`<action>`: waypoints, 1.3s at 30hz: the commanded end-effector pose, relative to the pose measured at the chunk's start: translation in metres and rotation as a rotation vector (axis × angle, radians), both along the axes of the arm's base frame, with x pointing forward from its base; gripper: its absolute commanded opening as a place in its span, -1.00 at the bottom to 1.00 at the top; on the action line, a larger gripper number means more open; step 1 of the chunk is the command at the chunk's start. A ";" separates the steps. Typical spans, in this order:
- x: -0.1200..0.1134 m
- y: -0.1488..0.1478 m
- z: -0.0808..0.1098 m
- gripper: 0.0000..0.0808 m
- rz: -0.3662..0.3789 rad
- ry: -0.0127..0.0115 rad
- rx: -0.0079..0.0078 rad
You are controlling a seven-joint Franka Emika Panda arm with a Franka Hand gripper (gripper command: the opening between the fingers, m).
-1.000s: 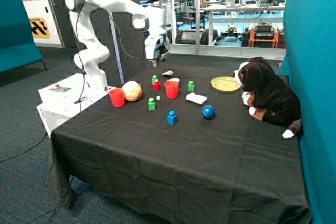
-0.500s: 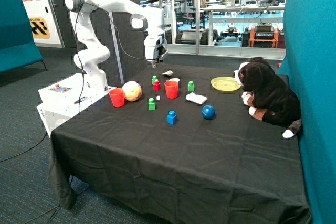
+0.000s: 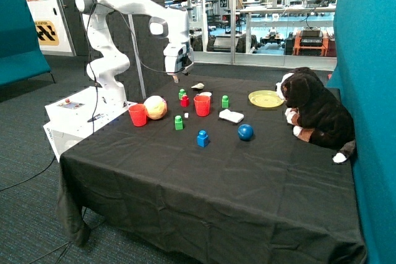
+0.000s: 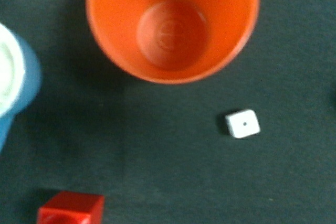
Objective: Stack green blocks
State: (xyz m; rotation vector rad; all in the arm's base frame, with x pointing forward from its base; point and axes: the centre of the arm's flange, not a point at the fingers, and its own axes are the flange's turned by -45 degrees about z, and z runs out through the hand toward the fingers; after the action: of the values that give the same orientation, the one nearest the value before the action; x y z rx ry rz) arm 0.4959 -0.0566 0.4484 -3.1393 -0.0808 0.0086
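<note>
The gripper (image 3: 176,78) is hanging above the far edge of the table (image 3: 204,183), holding nothing; whether its jaws are parted or closed cannot be told, as they are showing too small in the outside view and not appearing at all in the wrist view.

In the wrist view a red cup (image 4: 173,24) is showing its empty inside, its rim cut off at the frame edge. A white die (image 4: 243,124) is lying near it with one pip up. A red block (image 4: 71,209) and a blue-and-white object (image 4: 16,93) are both being cut off by the frame.

Counted in the outside view: three green blocks, all standing apart and unstacked. One (image 3: 182,94) is sitting just behind the red block (image 3: 185,101), partly hidden by it; one (image 3: 225,101) is standing beside the farther red cup; one (image 3: 179,122) is standing in front of the ball (image 3: 155,107). Two red cups, the second (image 3: 137,115) beside the ball. One blue block (image 3: 203,138), one blue ball (image 3: 245,132), one yellow plate (image 3: 266,98), one plush dog (image 3: 315,112).
</note>
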 end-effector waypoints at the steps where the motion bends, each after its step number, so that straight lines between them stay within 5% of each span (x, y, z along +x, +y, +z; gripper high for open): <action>1: -0.008 -0.031 -0.004 -0.32 -0.043 -0.0055 -0.0012; 16: -0.015 -0.062 -0.013 -0.33 -0.057 -0.0055 -0.0012; 21: -0.013 -0.070 -0.016 -0.17 -0.069 -0.0055 -0.0013; 28: -0.013 -0.076 -0.032 0.58 -0.095 -0.0055 -0.0013; 39: -0.006 -0.082 -0.046 0.51 -0.095 -0.0055 -0.0013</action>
State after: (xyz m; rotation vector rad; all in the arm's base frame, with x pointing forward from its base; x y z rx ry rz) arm 0.4825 -0.1310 0.4123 -3.1425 0.0568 -0.0053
